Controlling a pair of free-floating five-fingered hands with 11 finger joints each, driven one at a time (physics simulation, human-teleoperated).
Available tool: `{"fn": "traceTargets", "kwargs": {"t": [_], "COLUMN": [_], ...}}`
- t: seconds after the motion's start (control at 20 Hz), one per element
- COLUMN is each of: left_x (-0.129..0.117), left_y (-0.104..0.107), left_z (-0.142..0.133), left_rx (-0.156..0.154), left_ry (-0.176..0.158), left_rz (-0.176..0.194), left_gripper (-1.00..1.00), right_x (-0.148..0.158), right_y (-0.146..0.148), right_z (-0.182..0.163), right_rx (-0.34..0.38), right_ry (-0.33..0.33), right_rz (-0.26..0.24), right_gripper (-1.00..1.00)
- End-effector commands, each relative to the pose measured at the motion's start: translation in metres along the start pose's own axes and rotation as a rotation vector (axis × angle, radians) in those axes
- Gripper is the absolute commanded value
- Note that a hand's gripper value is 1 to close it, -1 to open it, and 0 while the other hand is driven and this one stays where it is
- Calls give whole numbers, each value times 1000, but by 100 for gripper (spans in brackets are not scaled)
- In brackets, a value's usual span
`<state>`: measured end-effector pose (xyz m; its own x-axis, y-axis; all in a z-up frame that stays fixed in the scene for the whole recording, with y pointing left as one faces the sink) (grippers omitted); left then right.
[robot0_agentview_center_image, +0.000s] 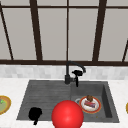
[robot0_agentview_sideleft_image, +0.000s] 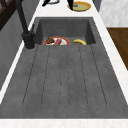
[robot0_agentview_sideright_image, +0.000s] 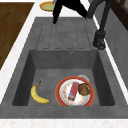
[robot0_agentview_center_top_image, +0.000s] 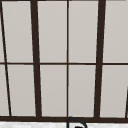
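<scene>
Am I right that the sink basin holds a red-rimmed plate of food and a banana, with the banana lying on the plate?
Not quite. The banana lies on the basin floor beside the plate, apart from it, not on it. The right side view shows the gap between them. The plate itself carries a reddish bar and a brown muffin-like piece, and both plate and banana are in the basin as you say.

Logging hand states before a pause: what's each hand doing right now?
Left hand: above the draining board, cannot be told.
Right hand: by the faucet, cannot be told.
</scene>
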<state>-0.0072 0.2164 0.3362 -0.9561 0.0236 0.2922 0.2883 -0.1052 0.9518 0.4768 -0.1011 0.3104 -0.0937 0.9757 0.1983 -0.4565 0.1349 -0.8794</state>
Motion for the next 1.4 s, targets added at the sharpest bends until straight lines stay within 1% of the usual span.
{"fn": "traceTargets", "kwargs": {"t": [0.0, 0.1, 0.15, 0.2, 0.25, 0.35, 0.5, 0.7, 0.85, 1.05, 1.15, 1.2, 1.25, 1.3, 1.35], "left_x": [0, 0, 0, 0, 0, 0, 0, 0, 0, 0, 0, 0, 0, 0, 0], "left_y": [0, 0, 0, 0, 0, 0, 0, 0, 0, 0, 0, 0, 0, 0, 0], "left_z": [0, 0, 0, 0, 0, 0, 0, 0, 0, 0, 0, 0, 0, 0, 0], "left_rx": [0, 0, 0, 0, 0, 0, 0, 0, 0, 0, 0, 0, 0, 0, 0], "left_ry": [0, 0, 0, 0, 0, 0, 0, 0, 0, 0, 0, 0, 0, 0, 0], "left_rz": [0, 0, 0, 0, 0, 0, 0, 0, 0, 0, 0, 0, 0, 0, 0], "left_gripper": [0, 0, 0, 0, 0, 0, 0, 0, 0, 0, 0, 0, 0, 0, 0], "right_x": [-1, -1, -1, -3, -4, -4, 0, 2, 3, 4, 3, 2, 7, 9, 11], "right_y": [-4, -6, -5, -3, 1, 9, 24, 40, 51, 58, 56, 48, 29, 23, 25], "right_z": [-10, -15, -19, -27, -36, -49, -67, -94, -114, -133, -140, -140, -132, -127, -124], "right_rx": [129, 179, 202, 211, 199, 199, 197, 191, 209, 285, 345, 378, 330, 304, 292], "right_ry": [55, 66, 72, 78, 89, 111, 161, 226, 264, 302, 310, 288, 291, 294, 296], "right_rz": [53, 54, 40, 32, 21, 9, 1, 17, 30, 56, 74, 45, 51, 48, 49], "right_gripper": [-100, -100, -100, -100, -100, -100, -100, -100, -100, -100, -100, -100, -100, -100, -100]}}
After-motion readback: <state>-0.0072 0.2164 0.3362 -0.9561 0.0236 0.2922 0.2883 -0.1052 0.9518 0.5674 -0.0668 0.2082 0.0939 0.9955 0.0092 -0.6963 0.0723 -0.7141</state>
